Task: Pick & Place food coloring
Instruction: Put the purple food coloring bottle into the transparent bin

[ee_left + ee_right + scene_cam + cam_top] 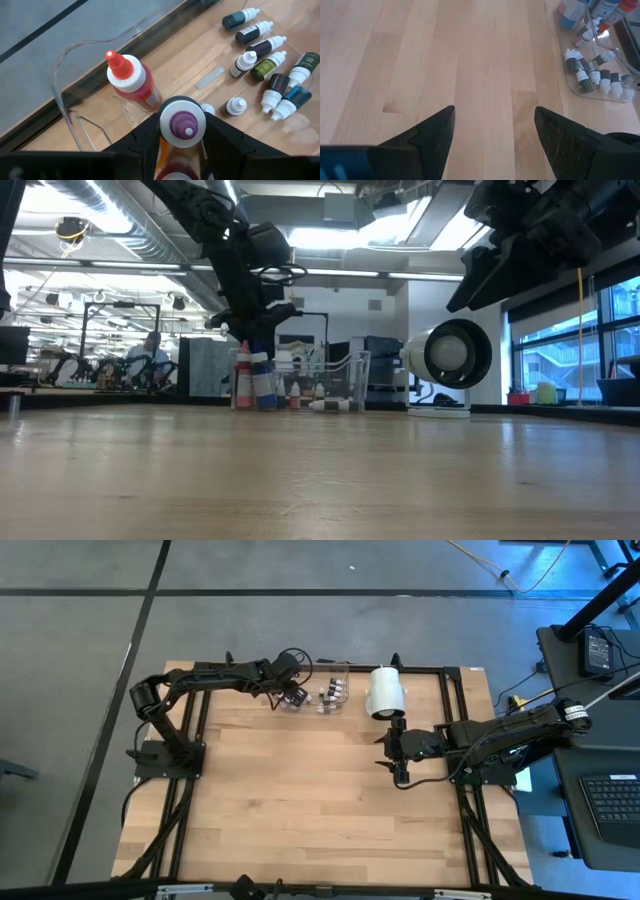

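Note:
The food coloring sits in a clear plastic tray (335, 675) at the table's far edge. A red-topped bottle (127, 80) stands upright in it, and several small dark and pale vials (267, 60) lie on their sides on the tray floor. My left gripper (182, 137) reaches into the tray from above and is shut on a bottle with a white cap and purple tip (182, 122). In the low view the left gripper (255, 345) stands over the upright bottles (255, 380). My right gripper (400, 755) hangs open over bare wood at the table's right-centre, touching nothing. My left gripper pinches the purple-tipped bottle by its ribbed white cap (165, 117), one finger (147, 137) on each side, coming from above and pointing down. The bottle stays upright between them. Its lower body is hidden by the gripper, so I cannot tell whether it is off the tray floor.
A big white cylinder (387, 692) lies on its side just right of the tray, close to the right arm. The tray's clear wall (65, 65) curves round the red-topped bottle. Wide bare wood (300, 800) lies toward the near edge.

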You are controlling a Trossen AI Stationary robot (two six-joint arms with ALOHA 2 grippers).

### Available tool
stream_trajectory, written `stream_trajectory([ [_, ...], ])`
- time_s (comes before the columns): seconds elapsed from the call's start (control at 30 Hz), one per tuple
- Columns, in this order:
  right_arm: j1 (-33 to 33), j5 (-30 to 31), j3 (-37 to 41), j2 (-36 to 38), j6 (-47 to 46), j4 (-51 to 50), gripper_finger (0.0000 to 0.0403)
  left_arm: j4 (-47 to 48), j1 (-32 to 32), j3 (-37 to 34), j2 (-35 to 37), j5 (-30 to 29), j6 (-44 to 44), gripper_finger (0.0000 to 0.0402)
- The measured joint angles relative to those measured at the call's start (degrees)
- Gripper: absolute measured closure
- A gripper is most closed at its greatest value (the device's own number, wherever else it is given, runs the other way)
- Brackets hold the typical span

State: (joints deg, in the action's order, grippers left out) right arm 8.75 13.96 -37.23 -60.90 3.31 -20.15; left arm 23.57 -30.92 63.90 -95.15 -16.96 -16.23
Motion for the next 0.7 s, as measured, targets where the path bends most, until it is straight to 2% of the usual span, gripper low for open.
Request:
stream_trajectory([
  [0.4, 0.0, 0.0, 0.0, 0.0, 0.0, 0.0, 0.0127, 0.0, 0.0, 0.0, 0.0, 0.0, -0.1, 0.0265],
  [0.7, 0.0, 0.0, 0.0, 0.0, 0.1, 0.0, 0.0128, -0.7, 0.0, 0.0, 0.1, 0.1, -0.1, 0.0241],
])
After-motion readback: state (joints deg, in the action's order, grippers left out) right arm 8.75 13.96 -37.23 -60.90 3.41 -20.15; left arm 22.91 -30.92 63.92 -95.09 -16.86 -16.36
